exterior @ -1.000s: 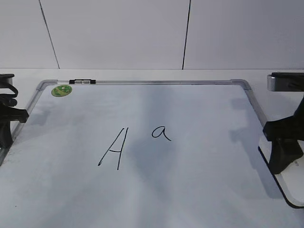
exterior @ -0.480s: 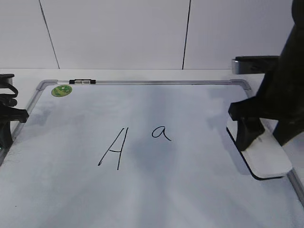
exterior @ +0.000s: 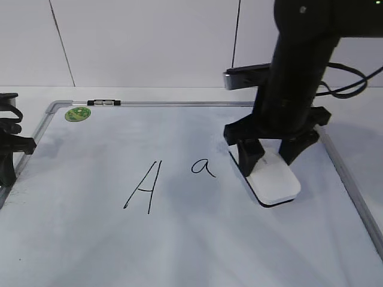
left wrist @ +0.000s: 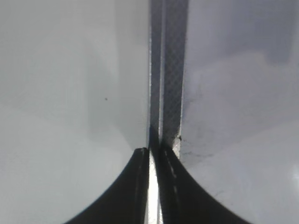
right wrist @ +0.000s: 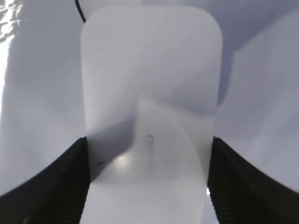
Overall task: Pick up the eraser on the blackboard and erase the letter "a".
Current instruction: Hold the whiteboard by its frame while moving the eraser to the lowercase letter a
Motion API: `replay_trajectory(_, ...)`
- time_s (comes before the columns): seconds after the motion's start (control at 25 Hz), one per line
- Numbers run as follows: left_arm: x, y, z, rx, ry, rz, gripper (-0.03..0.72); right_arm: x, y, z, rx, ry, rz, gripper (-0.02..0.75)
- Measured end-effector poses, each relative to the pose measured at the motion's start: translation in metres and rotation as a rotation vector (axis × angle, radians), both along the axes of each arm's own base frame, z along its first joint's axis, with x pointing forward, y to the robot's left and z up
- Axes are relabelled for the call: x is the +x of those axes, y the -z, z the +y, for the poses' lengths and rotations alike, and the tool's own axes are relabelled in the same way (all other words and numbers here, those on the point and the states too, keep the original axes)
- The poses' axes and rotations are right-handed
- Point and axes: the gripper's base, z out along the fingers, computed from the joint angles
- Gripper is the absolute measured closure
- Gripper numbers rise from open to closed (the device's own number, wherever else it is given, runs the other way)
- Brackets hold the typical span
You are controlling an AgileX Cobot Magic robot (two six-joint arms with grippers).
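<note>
The white eraser point(exterior: 274, 181) with a dark felt base rests on the blackboard point(exterior: 179, 239), held across its width by my right gripper point(exterior: 268, 156), which is shut on it. It fills the right wrist view point(right wrist: 149, 107) between the two black fingers. The small letter "a" point(exterior: 203, 167) lies just left of the eraser, a short gap apart, and is whole. A black stroke shows at the top of the right wrist view point(right wrist: 80, 11). My left gripper point(exterior: 9, 152) sits at the board's left edge; in the left wrist view point(left wrist: 153, 154) its fingers are shut over the grey frame.
A large capital "A" point(exterior: 143, 186) is drawn left of the small letter. A round green sticker point(exterior: 78, 113) sits at the board's far left corner. The grey frame point(exterior: 179, 103) borders the board, with a white wall behind.
My right arm has carried the eraser leftward from the board's right edge to a spot just right of the small "a". The left gripper has stayed still.
</note>
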Motion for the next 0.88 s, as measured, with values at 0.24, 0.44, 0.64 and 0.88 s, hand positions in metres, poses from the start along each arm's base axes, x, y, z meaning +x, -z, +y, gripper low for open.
replay_trajectory(0.24, 0.0, 0.0, 0.0, -0.002, -0.001, 0.0, 0.636, 0.015, 0.009, 0.029, 0.004, -0.055, -0.017, 0.176)
replay_trajectory(0.44, 0.0, 0.0, 0.0, -0.002, -0.001, 0.001, 0.636, 0.028, 0.022, 0.037, -0.003, -0.059, -0.008, 0.176)
replay_trajectory(0.64, 0.0, 0.0, 0.0, -0.002, -0.001, 0.002, 0.636, 0.037, 0.033, 0.042, -0.008, -0.062, 0.004, 0.176)
replay_trajectory(0.88, 0.0, 0.0, 0.0, -0.002, -0.001, 0.002, 0.636, 0.043, 0.038, 0.048, 0.012, -0.061, 0.009, 0.176)
